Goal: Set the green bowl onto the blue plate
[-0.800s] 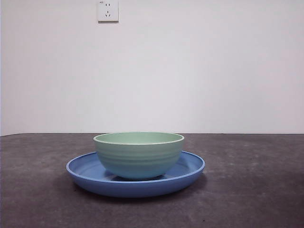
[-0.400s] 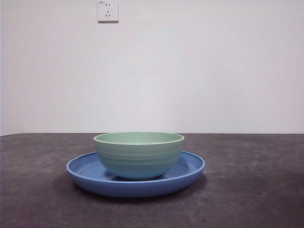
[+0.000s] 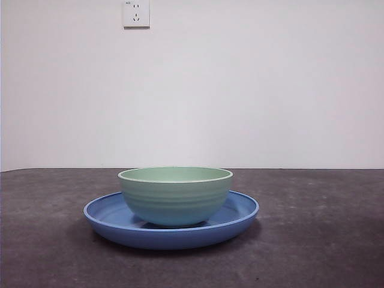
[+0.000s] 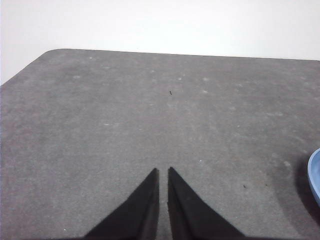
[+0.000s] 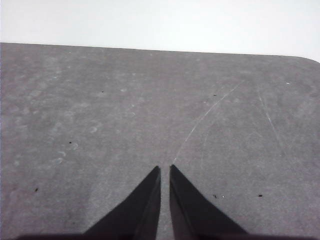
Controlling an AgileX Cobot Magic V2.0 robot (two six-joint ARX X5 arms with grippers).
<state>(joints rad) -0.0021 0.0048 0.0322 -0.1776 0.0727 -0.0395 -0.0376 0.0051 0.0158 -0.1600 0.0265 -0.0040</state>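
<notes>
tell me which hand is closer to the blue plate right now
Left. The left hand hangs shut over bare table with the blue plate just showing at the edge of its wrist view. The right hand, also shut, sees only table, no plate.

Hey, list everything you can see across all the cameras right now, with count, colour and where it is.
green bowl: one, pale mint green, upright, standing on the blue plate, roughly centred.
blue plate: one, medium blue, flat on the table under the bowl; its edge shows in the left wrist view.
table: one, dark grey, marked with specks and faint scratches.
wall socket: one, white, high on the white wall behind.
left gripper: one, black, jaws shut, over bare table beside the plate.
right gripper: one, black, jaws shut, over bare table.
</notes>
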